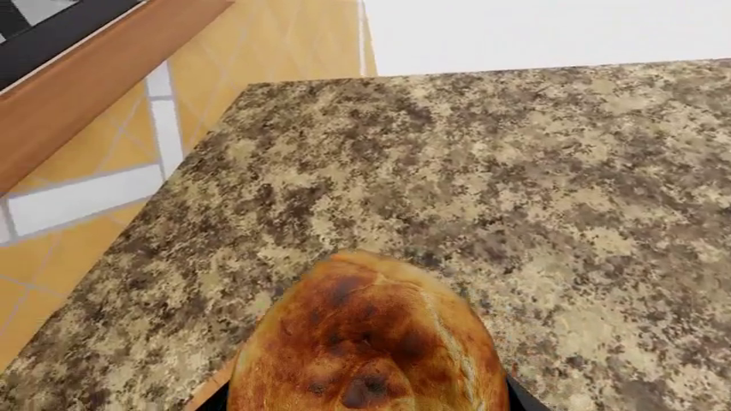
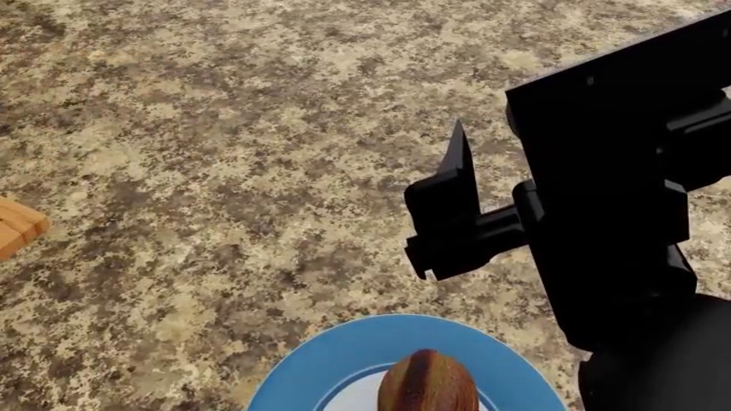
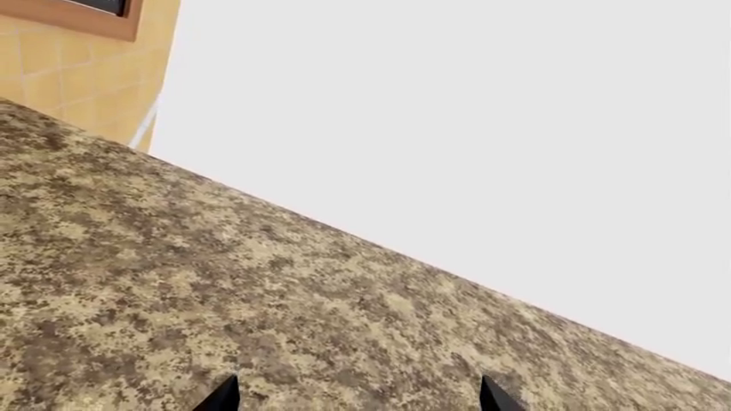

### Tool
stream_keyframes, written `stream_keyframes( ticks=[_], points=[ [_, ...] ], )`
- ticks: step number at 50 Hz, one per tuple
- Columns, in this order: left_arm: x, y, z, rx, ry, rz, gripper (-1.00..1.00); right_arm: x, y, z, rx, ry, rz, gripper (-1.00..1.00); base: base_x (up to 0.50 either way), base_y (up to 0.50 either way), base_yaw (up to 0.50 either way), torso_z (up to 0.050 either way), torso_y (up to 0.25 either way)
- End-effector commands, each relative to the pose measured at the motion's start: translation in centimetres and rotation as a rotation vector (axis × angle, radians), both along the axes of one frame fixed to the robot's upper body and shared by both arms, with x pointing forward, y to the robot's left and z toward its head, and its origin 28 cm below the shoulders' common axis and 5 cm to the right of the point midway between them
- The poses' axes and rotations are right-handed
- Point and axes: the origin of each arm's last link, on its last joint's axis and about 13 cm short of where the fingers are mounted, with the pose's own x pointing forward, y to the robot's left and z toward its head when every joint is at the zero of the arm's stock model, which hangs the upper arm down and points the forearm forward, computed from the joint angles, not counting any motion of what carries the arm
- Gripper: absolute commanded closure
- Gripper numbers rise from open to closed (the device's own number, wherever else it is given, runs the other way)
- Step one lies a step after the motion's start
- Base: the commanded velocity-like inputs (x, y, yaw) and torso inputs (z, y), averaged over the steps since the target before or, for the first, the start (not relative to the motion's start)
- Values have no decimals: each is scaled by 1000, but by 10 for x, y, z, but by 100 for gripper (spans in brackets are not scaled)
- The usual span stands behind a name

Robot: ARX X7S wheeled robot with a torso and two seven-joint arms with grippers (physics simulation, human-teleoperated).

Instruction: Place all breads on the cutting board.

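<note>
The golden-brown bun with a dark dimple fills the near part of the left wrist view. My left gripper is shut on it, with dark jaws showing at both its sides. A thin orange-brown strip, perhaps the cutting board, shows beside the bun. The board's squared corner shows at the head view's left edge. The glossy reddish-brown roll lies on a blue plate at the bottom of that view. My right gripper is open and empty above the bare counter, up and to the right of the roll.
Everything stands on a speckled granite counter. In the left wrist view its edge and corner drop to an orange tiled floor beside a wooden cabinet. My black right arm fills the head view's right side.
</note>
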Motion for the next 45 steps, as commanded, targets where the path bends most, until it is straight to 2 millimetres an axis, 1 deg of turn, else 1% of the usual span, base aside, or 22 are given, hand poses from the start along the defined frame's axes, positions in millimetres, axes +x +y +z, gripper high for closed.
stream_keyframes(
  ticks=[1, 9, 13, 19, 21, 27, 35, 41, 45],
  points=[
    [0, 18, 15, -8, -33, 87, 100, 5, -2, 9, 5, -6, -22, -100, 0, 0, 0, 0, 0],
    [4, 32, 13, -11, -32, 158, 100, 5, -2, 8, 5, -4, -24, -100, 0, 0, 0, 0, 1],
    [8, 34, 8, -29, -33, 168, 100, 5, -2, 8, 4, -4, -23, -100, 0, 0, 0, 0, 0],
    [19, 28, -8, -24, -16, 144, 100, 5, -2, 9, 3, -3, -24, -100, 0, 0, 0, 0, 0],
    [20, 27, -10, -25, -12, 142, 100, 5, -2, 9, 0, -2, -24, -100, 0, 0, 0, 0, 0],
    [20, 33, -19, -38, 0, 168, 100, 6, -3, 9, 1, 1, -24, -100, 0, 0, 0, 0, 0],
    [21, 43, -43, -62, 28, 210, 100, 6, -3, 10, -3, -1, -24, -100, 0, 0, 0, 0, 0],
    [22, 46, -57, -54, 45, 213, 100, 6, -2, 9, -1, 0, -23, -100, 0, 0, 0, 0, 0],
    [21, 45, -61, -55, 51, 195, 100, 6, -2, 8, 4, 1, -20, -100, 0, 0, 0, 0, 0]
  ],
)
